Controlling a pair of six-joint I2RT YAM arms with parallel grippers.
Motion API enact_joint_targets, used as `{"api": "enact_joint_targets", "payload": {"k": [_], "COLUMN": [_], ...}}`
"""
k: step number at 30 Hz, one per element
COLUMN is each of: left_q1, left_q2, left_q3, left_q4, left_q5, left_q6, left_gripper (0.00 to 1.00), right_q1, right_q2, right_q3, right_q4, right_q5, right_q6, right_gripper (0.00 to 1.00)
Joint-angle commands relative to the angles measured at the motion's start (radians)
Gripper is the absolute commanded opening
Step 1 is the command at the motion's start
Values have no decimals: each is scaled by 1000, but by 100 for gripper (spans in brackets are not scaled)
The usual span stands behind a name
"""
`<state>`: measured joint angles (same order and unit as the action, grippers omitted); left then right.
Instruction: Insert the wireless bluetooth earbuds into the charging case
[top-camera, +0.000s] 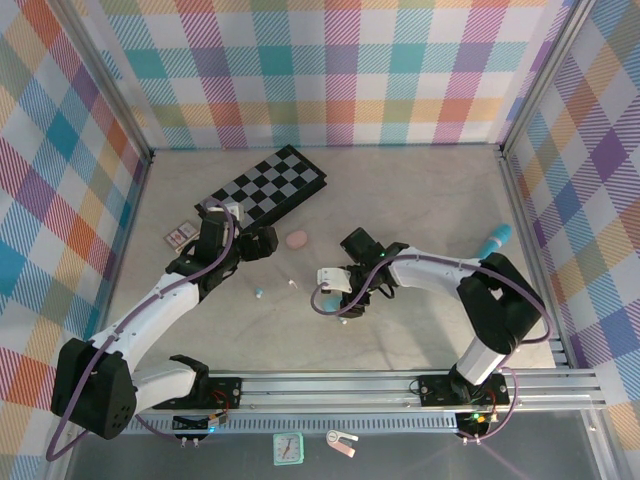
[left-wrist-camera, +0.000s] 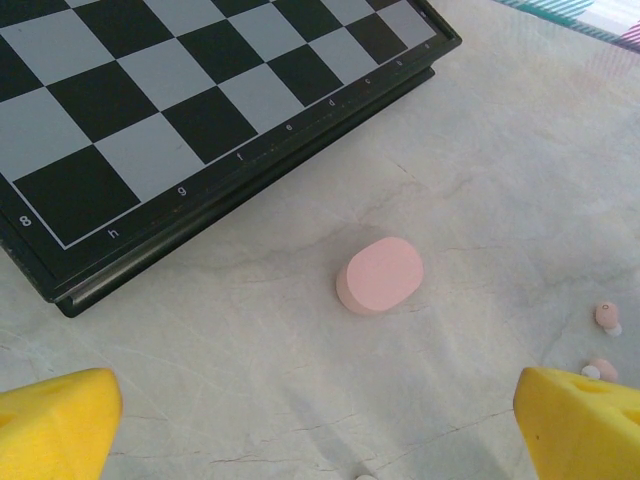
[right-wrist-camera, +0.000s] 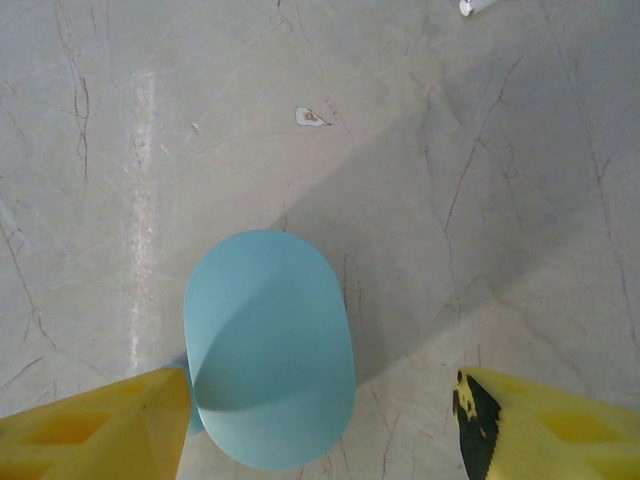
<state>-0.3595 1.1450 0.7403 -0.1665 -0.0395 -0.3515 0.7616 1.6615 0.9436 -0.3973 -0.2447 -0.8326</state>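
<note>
The right gripper (right-wrist-camera: 322, 385) is standing open astride the teal case (right-wrist-camera: 270, 345), whose long axis is running across the closing line, seemingly touching 1 finger. The left gripper (left-wrist-camera: 318, 390) is hanging released, facing the pink case (left-wrist-camera: 380, 275), with 2 pink earbuds (left-wrist-camera: 606, 316) lying loose near 1 finger.

I take the black-and-white chessboard (top-camera: 268, 184) as my landmark. It lies at an angle on the pale, veined counter (top-camera: 420, 190), with letters and a number printed along its border. Just off its left corner lie a couple of small cards (top-camera: 181, 234). Well to its right, near the side wall, rests a teal cylinder (top-camera: 497, 238). Far nearer than the board, past the metal rail (top-camera: 400, 385), sit a small teal clock (top-camera: 288, 449) and a white tag (top-camera: 341, 443).
</note>
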Motion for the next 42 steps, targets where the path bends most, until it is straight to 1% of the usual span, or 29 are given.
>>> {"api": "enact_joint_targets", "payload": {"k": [1,6,19,24,32,37,39,42], "left_q1": [2,1,1,-1,-1,-1,-1,-2], "left_q2": [-15,-7,-13,-18,-25,-24,-20,-15], "left_q3": [-21,-22,-21,-22,-25,-19,-15,-13], "left_q4": [-4,1,-4,-8,-10,-13,-11,-9], "left_q5": [-15,-2,-2,-3,-8,-16,-13,-9], "left_q6": [-5,-10,-6,-6,-7,-3,-2,-2], "left_gripper": [100,100,100,100,100,100,100,100], "right_q1": [12,16,17,17,8,7,7,7], "right_q2": [24,43,74,71,68,69,67,67], "right_q3": [30,41,35,32,32,34,35,35], "right_q4": [-13,-26,-4,-17,-33,-37,-40,-42], "right_q5": [-47,-53,-34,-9,5,7,8,10], "right_q6": [-33,-32,-19,-33,-45,-40,-40,-39], "right_gripper": [70,71,54,58,55,51,46,43]}}
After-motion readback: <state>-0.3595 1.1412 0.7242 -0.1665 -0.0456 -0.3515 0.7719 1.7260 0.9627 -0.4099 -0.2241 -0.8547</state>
